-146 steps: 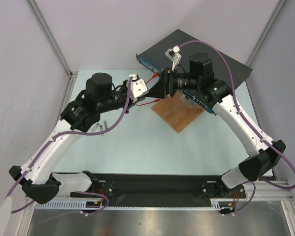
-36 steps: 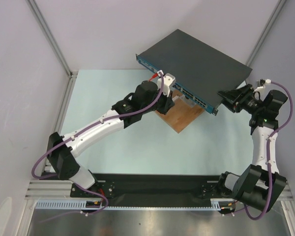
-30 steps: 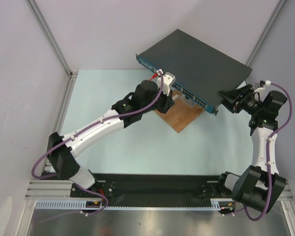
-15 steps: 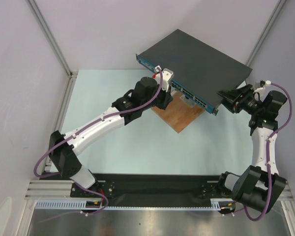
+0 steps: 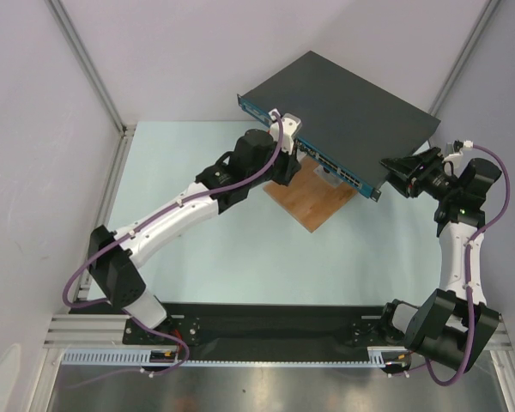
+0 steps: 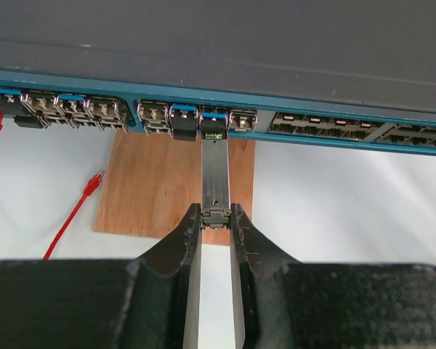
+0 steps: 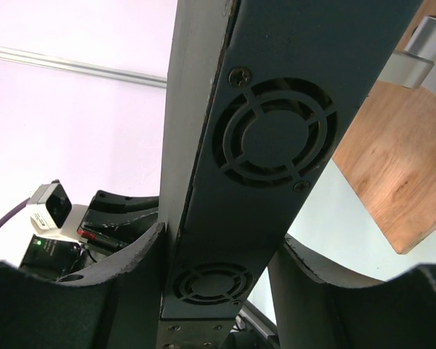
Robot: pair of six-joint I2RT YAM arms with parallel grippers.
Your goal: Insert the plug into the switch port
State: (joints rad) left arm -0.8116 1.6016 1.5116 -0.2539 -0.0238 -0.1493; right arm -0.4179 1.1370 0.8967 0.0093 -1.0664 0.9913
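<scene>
- Plain pale lilac walls (image 5: pixel 180 43) close in the far side and both flanks.
- Bare aluminium posts (image 5: pixel 84 67) run up the far corners.
- The table (image 5: pixel 197 257) top is pale blue-green, evenly lit.
- A brushed metal sheet (image 5: pixel 266 390) lies along the near edge.

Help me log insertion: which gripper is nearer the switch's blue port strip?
Left. The left gripper holds the plug at the port strip; the right gripper clamps the switch's side end.

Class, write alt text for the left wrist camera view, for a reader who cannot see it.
The left gripper pinches the near end of a slim metal plug whose far end meets a port on the switch. A wooden board sits under the switch, a red cable beside it.
</scene>
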